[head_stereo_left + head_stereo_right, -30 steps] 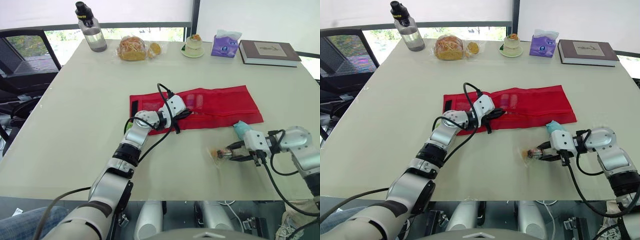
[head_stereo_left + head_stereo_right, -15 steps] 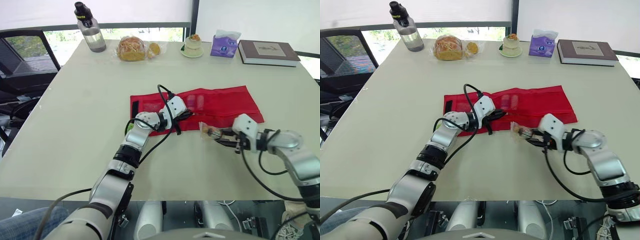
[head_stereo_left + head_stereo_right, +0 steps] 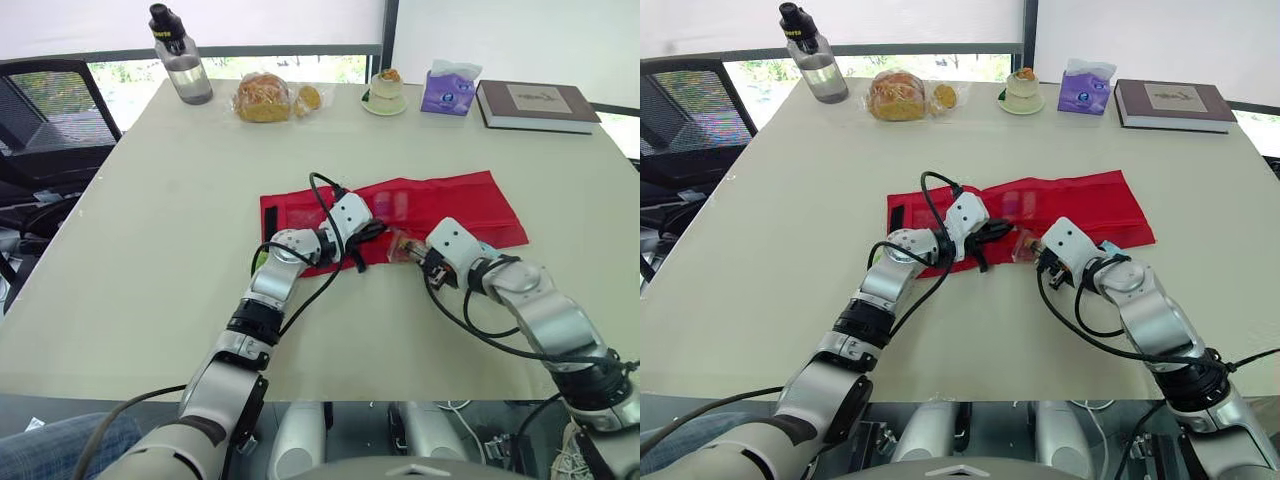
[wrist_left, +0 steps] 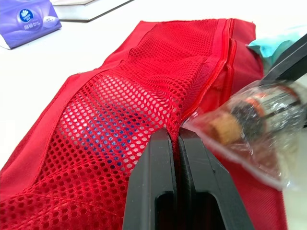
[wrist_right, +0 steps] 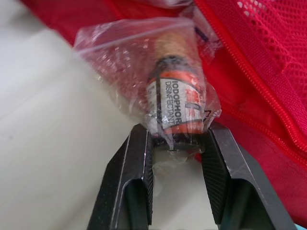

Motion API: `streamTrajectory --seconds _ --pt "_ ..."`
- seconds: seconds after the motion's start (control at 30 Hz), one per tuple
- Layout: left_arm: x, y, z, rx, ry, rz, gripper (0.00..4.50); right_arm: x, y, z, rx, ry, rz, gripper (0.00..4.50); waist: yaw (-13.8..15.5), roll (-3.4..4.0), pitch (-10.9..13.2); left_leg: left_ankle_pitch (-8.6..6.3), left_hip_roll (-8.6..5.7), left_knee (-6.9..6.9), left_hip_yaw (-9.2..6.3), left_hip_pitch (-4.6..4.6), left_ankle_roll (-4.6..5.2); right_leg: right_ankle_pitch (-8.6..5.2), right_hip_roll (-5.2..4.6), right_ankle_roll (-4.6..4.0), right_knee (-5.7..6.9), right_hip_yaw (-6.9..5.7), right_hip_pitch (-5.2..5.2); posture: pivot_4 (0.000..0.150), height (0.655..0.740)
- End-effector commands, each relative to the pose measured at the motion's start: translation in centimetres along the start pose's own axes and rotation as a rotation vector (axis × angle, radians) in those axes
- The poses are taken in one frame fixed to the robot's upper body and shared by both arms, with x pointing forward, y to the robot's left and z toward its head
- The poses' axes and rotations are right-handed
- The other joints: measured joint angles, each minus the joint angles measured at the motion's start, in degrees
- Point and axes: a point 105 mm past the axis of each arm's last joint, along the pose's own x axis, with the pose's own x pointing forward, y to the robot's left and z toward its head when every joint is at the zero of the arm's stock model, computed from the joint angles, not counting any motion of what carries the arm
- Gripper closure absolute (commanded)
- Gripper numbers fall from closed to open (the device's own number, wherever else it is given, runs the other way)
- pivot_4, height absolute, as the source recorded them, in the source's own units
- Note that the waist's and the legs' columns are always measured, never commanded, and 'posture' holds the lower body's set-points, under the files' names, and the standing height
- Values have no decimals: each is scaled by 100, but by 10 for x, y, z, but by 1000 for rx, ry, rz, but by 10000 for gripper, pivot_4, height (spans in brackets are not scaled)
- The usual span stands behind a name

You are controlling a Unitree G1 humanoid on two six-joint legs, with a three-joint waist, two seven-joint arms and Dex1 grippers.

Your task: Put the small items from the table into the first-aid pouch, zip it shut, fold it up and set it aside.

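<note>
The red mesh first-aid pouch (image 3: 450, 205) lies unfolded flat at the middle of the beige table (image 3: 150, 250), its zip open along the long side nearer the front edge. The left gripper (image 4: 176, 136) has its jaws pressed together on the mesh lip of that opening, holding it raised.

The change is on the right. 1 second ago the right gripper (image 5: 175, 139) was just in front of the pouch's right part. It has since swung inward, and its load now touches the pouch's front edge, just beside the left gripper. Its jaws pinch the base of a small brown disinfectant bottle sealed in a clear plastic bag (image 5: 175, 103), the cap end pointing at the zip mouth.

So the item has been carried over but not yet inserted; pushing it under the lifted mesh looks like the step in hand. A teal packet (image 4: 271, 42) lies by the pouch, apparently left to pack.

Along the far edge stand a clear water bottle (image 3: 180, 55), bagged bread (image 3: 265, 97), a purple tissue pack (image 3: 450, 88) and a dark book (image 3: 538, 105).
</note>
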Motion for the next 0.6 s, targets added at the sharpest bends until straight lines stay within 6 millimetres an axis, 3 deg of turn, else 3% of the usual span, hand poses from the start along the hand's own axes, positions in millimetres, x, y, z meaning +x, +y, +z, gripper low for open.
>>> streamTrajectory --seconds 0.03,0.23,0.6 --pt "0 -6 18 27 -70 -28 45000 -2 -14 -8 72 73 -112 34864 1 -1 0 0 0 0 0 0 0 0 0 0 0 0 0 1500 7400" --pt "-2 -10 15 37 -58 -53 45000 1 -21 -5 245 67 -232 34864 7 -5 -4 0 0 1 -2 1 0 0 -1 0 2 -1 1 1500 7400" --pt "-4 -12 9 39 -36 -70 45000 -3 -22 15 470 -15 -259 34864 -8 -4 -4 0 0 -2 -3 0 0 0 0 0 1 -3 1 1500 7400"
